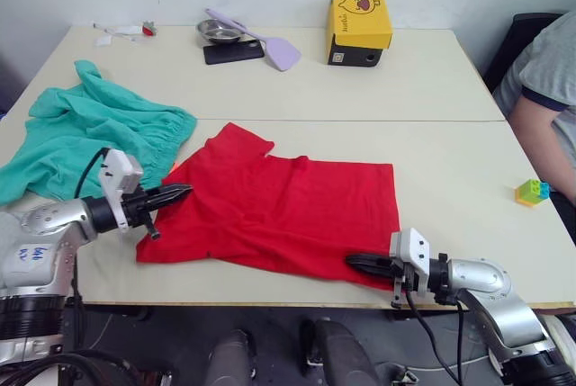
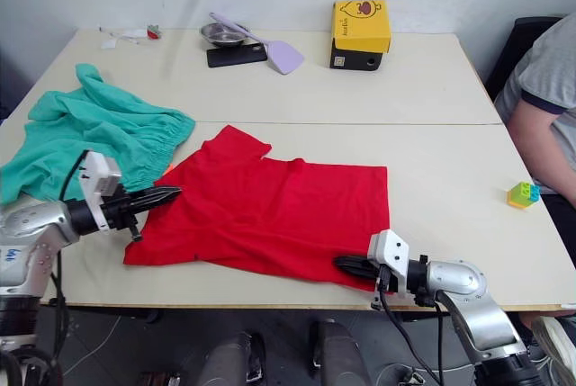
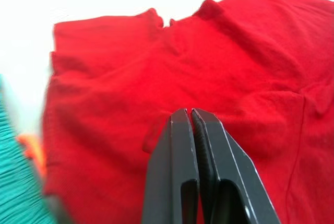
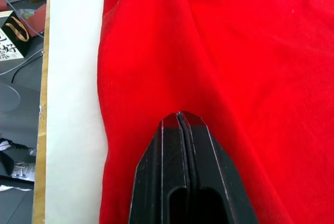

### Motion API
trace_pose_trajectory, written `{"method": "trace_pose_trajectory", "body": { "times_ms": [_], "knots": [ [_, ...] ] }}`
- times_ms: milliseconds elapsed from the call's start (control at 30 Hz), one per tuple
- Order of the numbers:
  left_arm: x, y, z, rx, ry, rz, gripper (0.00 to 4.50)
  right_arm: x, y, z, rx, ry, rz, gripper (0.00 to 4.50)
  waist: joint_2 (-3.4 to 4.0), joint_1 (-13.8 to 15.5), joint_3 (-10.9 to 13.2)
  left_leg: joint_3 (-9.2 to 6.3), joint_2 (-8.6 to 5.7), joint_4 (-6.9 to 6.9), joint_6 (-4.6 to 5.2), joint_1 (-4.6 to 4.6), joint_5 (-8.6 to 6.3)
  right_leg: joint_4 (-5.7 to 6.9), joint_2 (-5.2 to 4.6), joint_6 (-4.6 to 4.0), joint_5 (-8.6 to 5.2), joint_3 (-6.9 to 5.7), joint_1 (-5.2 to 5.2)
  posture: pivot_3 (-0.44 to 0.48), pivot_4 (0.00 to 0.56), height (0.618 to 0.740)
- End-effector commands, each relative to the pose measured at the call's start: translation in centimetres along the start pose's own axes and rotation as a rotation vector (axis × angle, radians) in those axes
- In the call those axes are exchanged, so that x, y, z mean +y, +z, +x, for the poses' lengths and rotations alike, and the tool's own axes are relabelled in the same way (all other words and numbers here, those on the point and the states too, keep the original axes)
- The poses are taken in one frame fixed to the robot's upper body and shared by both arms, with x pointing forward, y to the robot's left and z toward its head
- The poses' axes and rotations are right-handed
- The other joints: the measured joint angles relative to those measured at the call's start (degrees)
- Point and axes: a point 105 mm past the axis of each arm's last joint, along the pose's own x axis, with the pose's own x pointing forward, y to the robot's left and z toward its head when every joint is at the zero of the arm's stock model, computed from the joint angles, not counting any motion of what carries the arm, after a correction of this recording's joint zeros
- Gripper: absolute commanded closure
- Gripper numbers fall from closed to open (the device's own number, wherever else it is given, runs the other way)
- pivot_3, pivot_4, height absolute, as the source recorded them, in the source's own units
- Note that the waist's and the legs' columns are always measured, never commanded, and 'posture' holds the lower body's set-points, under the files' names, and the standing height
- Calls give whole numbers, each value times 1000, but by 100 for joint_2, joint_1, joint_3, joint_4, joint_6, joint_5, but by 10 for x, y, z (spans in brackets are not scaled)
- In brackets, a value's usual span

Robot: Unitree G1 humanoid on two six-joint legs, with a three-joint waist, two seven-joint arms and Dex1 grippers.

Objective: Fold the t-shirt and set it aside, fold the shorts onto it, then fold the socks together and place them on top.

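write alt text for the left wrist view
The left gripper, its two black fingers pressed shut, sits low over the spread red t-shirt. The green shorts show at one edge.

The t-shirt (image 1: 279,210), plain bright red with short sleeves, is spread mostly flat on the table (image 1: 432,89), near its front edge. Shallow wrinkles are seen across the fabric, and one sleeve is pointed toward the far side of the table. The shorts (image 1: 94,134), teal-green with a gathered waistband, are bunched in a loose heap on the table just to the left of the t-shirt, their waistband end lying close beside its sleeve. A bit of orange is seen between the two garments.
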Motion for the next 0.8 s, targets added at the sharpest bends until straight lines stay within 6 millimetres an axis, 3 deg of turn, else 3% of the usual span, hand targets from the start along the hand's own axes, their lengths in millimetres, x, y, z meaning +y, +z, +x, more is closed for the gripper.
{"method": "trace_pose_trajectory", "body": {
  "times_ms": [33,167,267,400,500,667,800],
  "knots": [
    [6,12,1,-30,14,71,4397,1,6,1,-25,-1,-10,4500,-2,-7,0,0,1,1,0,0,0,1,1,0,0,0,0,0,150,740],
    [4,8,-5,-18,4,49,4397,2,5,0,-25,-7,-7,4500,-1,-11,0,0,1,-1,-1,1,0,2,2,0,0,0,0,0,150,740],
    [7,6,-22,-10,62,-32,3882,1,7,-2,-40,-27,0,4500,-1,-36,0,1,2,0,-2,1,1,3,2,0,0,1,-1,0,150,740],
    [-4,4,-49,12,89,-84,2647,1,17,-9,-102,-34,52,4500,-3,-50,1,0,7,-3,-5,0,1,4,2,0,0,1,-3,0,150,740],
    [-14,1,-66,40,102,-124,1703,1,23,-15,-131,-32,78,3969,-2,-23,2,-2,6,-2,-4,1,0,4,-1,-1,-1,1,-3,0,150,740],
    [-36,-6,-80,89,75,-163,96,1,27,-26,-124,-25,86,2279,-3,2,1,-8,2,-2,-12,2,-6,2,-4,-4,-2,-1,0,0,150,740],
    [-49,-26,-87,172,72,-110,0,1,25,-36,-75,-20,58,920,-3,3,1,-6,0,-7,-6,1,-8,-8,-7,-7,-4,0,0,0,150,740]
  ]
}}
